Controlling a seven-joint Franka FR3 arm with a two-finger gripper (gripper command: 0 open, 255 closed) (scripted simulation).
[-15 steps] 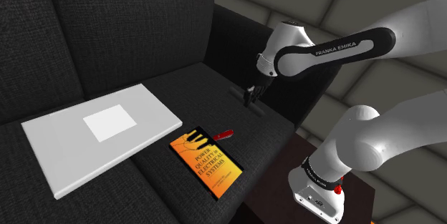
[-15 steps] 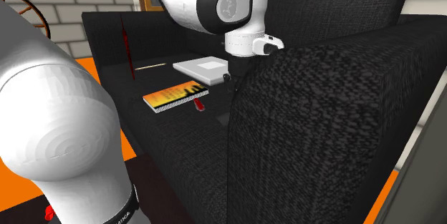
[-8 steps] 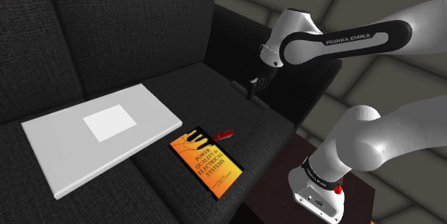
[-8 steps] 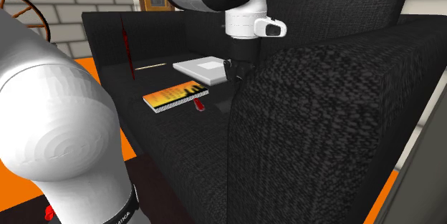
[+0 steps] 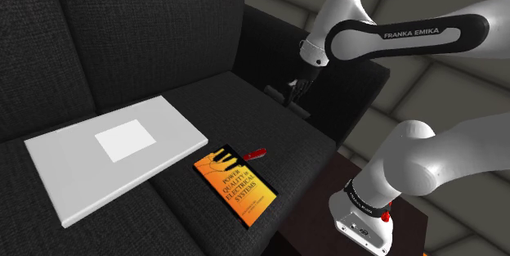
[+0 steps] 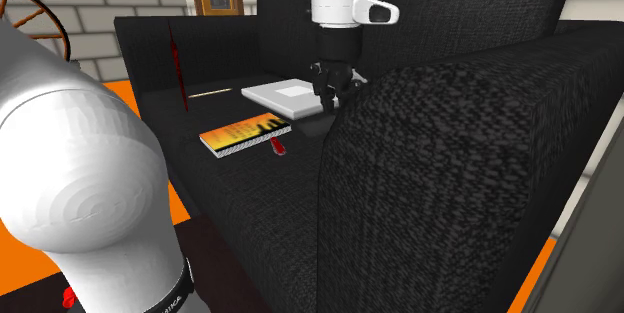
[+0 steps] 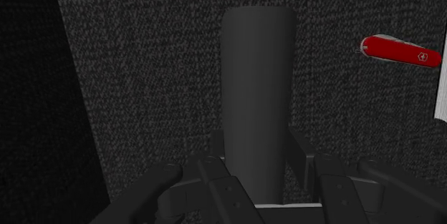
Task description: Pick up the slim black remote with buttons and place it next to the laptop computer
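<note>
1. The black gripper (image 5: pixel 294 92) is closed on the slim dark remote (image 5: pixel 286 99). In the wrist view its fingers (image 7: pixel 301 159) clasp the remote's narrow sides.
2. In the shoulder view the remote sits right of centre in the upper half, over the black sofa (image 5: pixel 147 42) seat beside the armrest.
3. The white closed laptop (image 5: pixel 114 152) lies at middle left, well apart from the remote.
4. An orange book (image 5: pixel 237 187) lies at lower centre, with a red pocket knife (image 5: pixel 255 154) just beside it.

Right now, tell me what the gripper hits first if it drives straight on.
Likely the sofa seat: the gripper points down at it, and the clasped remote would touch first. The red knife lies aside.
</note>
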